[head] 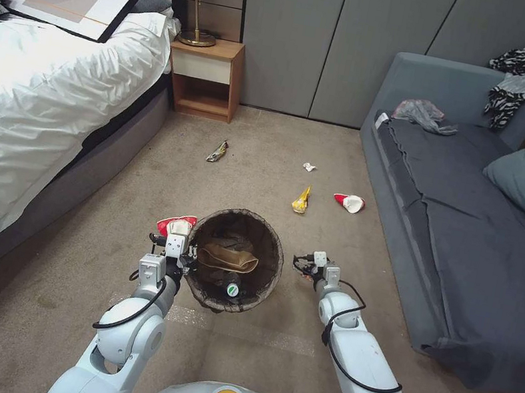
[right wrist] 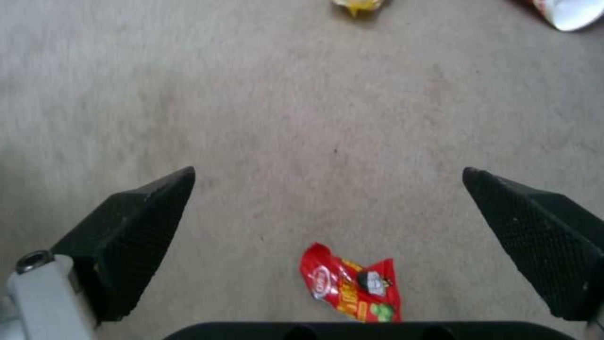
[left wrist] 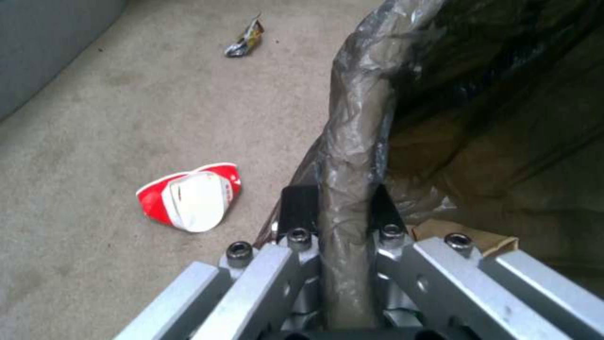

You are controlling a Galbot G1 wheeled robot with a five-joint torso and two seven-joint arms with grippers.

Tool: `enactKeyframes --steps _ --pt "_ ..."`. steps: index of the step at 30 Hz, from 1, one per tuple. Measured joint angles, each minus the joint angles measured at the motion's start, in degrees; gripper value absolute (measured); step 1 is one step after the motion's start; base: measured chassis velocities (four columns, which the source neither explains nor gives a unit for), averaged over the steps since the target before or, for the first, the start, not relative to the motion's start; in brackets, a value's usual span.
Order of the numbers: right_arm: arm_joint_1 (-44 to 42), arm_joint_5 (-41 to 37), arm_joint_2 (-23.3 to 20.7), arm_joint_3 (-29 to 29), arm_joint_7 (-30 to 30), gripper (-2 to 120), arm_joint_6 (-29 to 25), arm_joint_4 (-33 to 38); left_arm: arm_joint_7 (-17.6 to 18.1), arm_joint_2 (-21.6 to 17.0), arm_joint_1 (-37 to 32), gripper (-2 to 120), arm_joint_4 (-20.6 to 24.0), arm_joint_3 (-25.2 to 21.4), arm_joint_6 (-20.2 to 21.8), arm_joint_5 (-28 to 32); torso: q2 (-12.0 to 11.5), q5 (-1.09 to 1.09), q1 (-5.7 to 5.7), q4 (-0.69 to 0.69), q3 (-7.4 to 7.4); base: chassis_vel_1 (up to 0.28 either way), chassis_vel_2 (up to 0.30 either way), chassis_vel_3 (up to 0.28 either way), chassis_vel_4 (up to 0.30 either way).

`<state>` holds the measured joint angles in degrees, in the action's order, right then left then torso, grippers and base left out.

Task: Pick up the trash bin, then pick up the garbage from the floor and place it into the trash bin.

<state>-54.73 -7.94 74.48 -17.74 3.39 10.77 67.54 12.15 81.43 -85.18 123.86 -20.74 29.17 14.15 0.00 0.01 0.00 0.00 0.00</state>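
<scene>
The trash bin (head: 241,218) is a round bucket with a dark bag over its rim, and a brown paper piece (head: 228,258) and a green-capped bottle (head: 232,290) lie inside. My left gripper (head: 177,250) is shut on the bin's bagged rim (left wrist: 352,156), one finger on each side. A crushed red-and-white cup (left wrist: 192,198) lies on the floor beside it. My right gripper (right wrist: 330,189) hangs open over the carpet to the right of the bin, directly above a red snack wrapper (right wrist: 352,283). A yellow wrapper (head: 301,200), another cup (head: 349,202), a white wad (head: 309,167) and a foil wrapper (head: 218,151) lie farther off.
A bed (head: 37,89) with white bedding runs along the left, a wooden nightstand (head: 205,78) with a lamp stands at the back, and a grey sofa (head: 475,220) lines the right. Open carpet lies between them.
</scene>
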Motion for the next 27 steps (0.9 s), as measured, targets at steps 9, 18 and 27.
enactKeyframes --steps 9,18,27 --pt "3.5 16.2 -2.6 -0.6 10.7 100 -8.9 -9.7 0.0 -0.1 -0.3 2 0.4 0.1 -0.1 -0.2 0.0 0.00 0.00 -0.01 0.00 0.000 0.000 0.000 0.000" --pt "7.1 27.2 -3.3 -1.3 16.0 100 -16.5 -15.1 0.1 0.0 -0.4 2 0.5 0.0 -0.1 -0.4 0.0 -0.01 0.00 0.01 0.00 0.000 0.000 0.000 0.000" --pt "8.0 32.1 -2.9 -1.0 16.8 100 -19.1 -17.2 0.1 0.3 -0.2 2 0.4 0.1 -0.1 -0.6 0.0 -0.01 0.00 0.00 0.00 0.000 0.000 0.000 0.000"
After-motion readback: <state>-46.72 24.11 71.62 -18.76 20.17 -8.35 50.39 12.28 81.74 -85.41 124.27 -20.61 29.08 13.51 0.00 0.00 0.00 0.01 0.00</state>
